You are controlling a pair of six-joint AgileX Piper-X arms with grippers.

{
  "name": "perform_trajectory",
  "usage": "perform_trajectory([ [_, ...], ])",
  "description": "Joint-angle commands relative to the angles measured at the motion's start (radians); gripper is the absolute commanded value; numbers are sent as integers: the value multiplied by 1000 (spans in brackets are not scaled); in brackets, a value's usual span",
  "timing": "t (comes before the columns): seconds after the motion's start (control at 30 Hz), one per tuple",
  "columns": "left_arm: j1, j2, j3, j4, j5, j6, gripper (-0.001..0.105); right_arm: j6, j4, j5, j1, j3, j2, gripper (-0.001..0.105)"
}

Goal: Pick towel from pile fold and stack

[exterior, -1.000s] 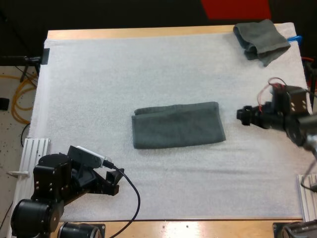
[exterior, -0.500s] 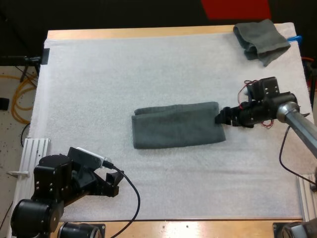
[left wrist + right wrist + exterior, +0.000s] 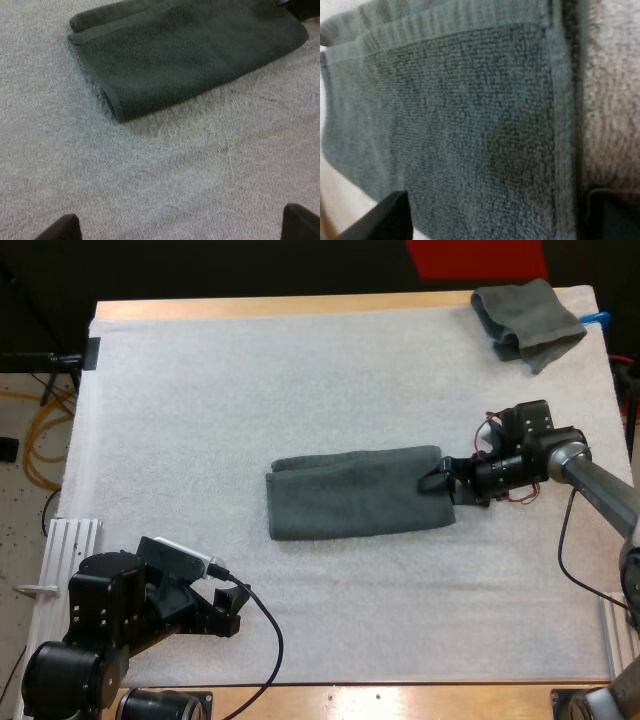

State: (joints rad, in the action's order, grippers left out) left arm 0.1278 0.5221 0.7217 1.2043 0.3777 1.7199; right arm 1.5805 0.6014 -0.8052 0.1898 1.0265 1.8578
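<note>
Towel first: the folded towel (image 3: 358,492) lies flat as a long band at the centre of the white mat (image 3: 300,380), so the pick and a first fold look done. Down at its 3 o'clock end is the right gripper (image 3: 445,483), fingers (image 3: 385,220) spread apart, one over the cloth and one over bare mat, the hem between them and nothing pinched yet. My guess is that a fold across and then the stacking are left. Back at 7 o'clock sits the left gripper (image 3: 232,605), also wide open and empty, well apart from the cloth. Up at 1 o'clock, in the mat's far corner, a crumpled towel (image 3: 527,320) waits its turn. Nothing stands between gripper and hem.
</note>
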Motion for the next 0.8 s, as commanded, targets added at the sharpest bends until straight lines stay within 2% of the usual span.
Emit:
perform_trajectory([
  [0.0, 0, -2, 6, 5, -7, 10, 76, -15, 11, -21, 1, -4, 27, 70],
  [0.1, 0, -2, 6, 5, -7, 10, 76, -32, 11, -25, 1, -4, 35, 70],
  [0.17, 0, -2, 6, 5, -7, 10, 76, -32, 11, -25, 1, -4, 34, 65],
  [0.27, 0, -2, 6, 5, -7, 10, 76, -35, 13, -25, 1, -4, 34, 40],
  [0.33, 0, -2, 6, 5, -7, 10, 76, -37, 20, -31, 7, -4, 34, 14],
  [0.4, 0, -2, 6, 5, -7, 10, 76, -32, 21, -39, 13, -4, 34, 1],
  [0.5, 0, -2, 6, 5, -5, 10, 76, -24, 17, -31, 31, -4, 34, 0],
  [0.63, 0, -2, 6, 5, 0, 10, 76, -21, 16, 91, 58, -4, 25, 0],
  [0.77, 0, -2, 6, 5, 0, 10, 76, 20, 46, 143, 66, -4, -17, 0],
])
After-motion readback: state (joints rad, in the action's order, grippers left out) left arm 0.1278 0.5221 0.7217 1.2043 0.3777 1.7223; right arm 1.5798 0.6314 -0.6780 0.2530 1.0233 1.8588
